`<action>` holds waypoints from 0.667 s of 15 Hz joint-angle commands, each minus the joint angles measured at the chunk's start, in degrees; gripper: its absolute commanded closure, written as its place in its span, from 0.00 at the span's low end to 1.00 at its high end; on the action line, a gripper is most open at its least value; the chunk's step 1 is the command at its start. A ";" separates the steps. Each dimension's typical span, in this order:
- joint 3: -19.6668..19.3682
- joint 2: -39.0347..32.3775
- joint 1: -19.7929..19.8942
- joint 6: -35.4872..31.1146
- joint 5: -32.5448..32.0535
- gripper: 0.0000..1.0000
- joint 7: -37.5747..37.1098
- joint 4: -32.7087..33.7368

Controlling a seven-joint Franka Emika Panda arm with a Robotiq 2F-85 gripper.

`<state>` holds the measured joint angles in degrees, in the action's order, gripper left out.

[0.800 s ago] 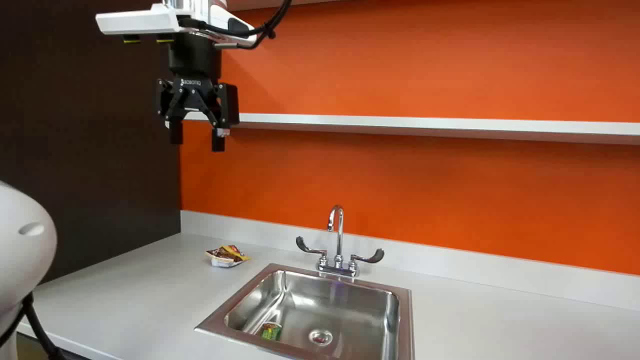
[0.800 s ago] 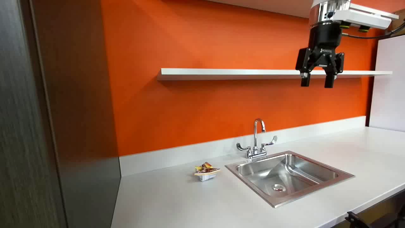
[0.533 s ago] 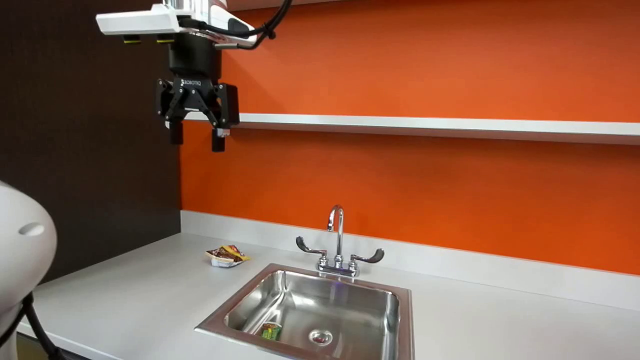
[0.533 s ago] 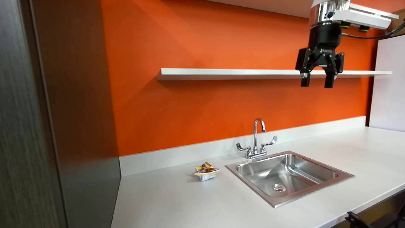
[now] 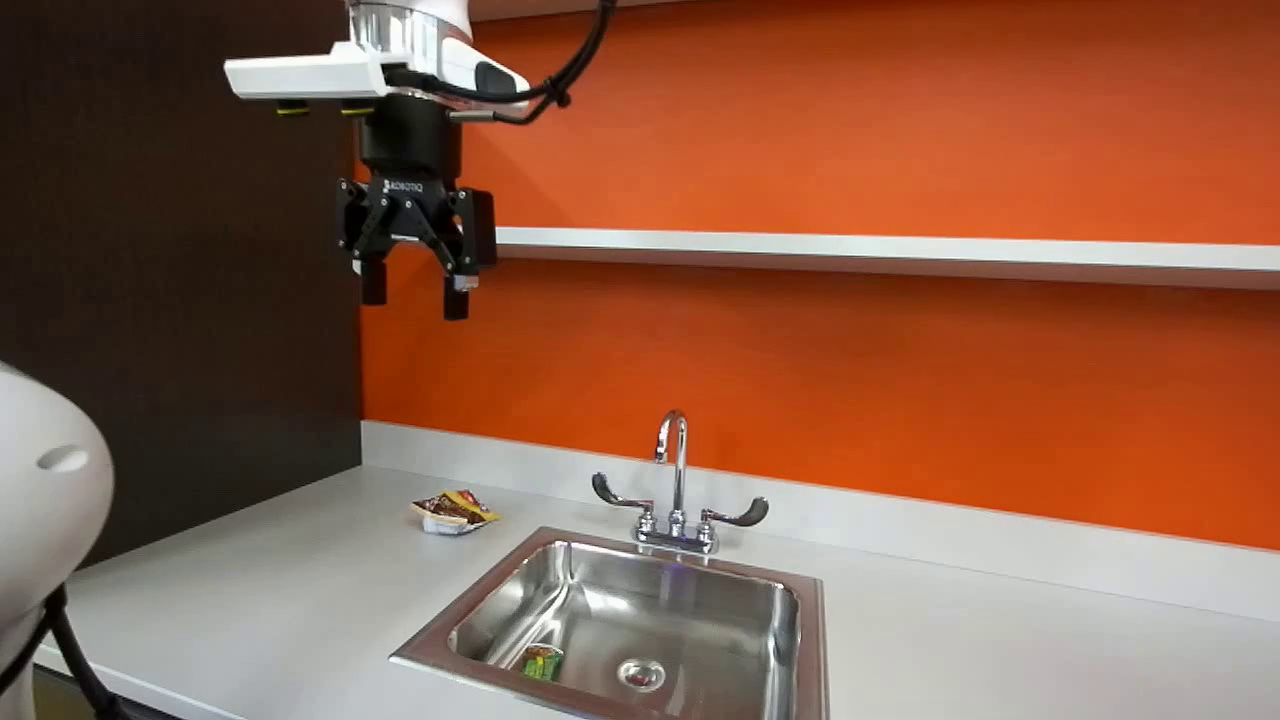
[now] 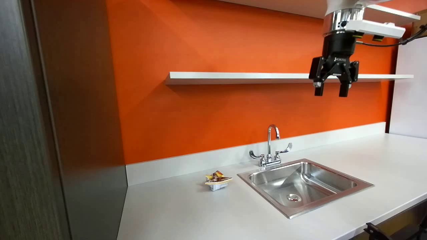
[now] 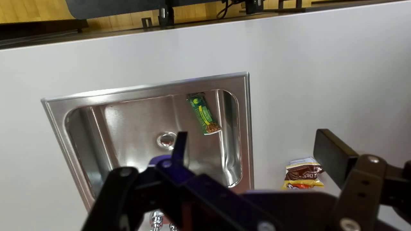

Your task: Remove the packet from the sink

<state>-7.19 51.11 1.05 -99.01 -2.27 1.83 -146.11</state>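
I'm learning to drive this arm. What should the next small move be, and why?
I'd probably lower the gripper toward the green packet. In both exterior views the gripper hangs open, holding nothing, well above the level of the sink; the wrist view shows the packet lying in the sink, clear of the drain, with nothing on top of it.

In an exterior view, there's your packet down in the sink, left of the drain; you've got the faucet behind, a snack wrapper left of the sink on the table, your fingers high above.
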 commanded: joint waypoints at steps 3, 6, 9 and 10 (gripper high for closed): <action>-2.27 -9.34 1.23 -8.29 -1.15 0.00 4.18 -1.04; -3.69 -15.41 1.28 -14.55 -0.68 0.00 6.08 -1.45; -4.70 -22.26 1.57 -20.44 -0.63 0.00 8.14 -0.97; -4.90 -24.69 1.70 -22.09 -0.60 0.00 8.71 -0.65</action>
<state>-11.93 33.27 1.27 -117.02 -2.72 7.26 -148.47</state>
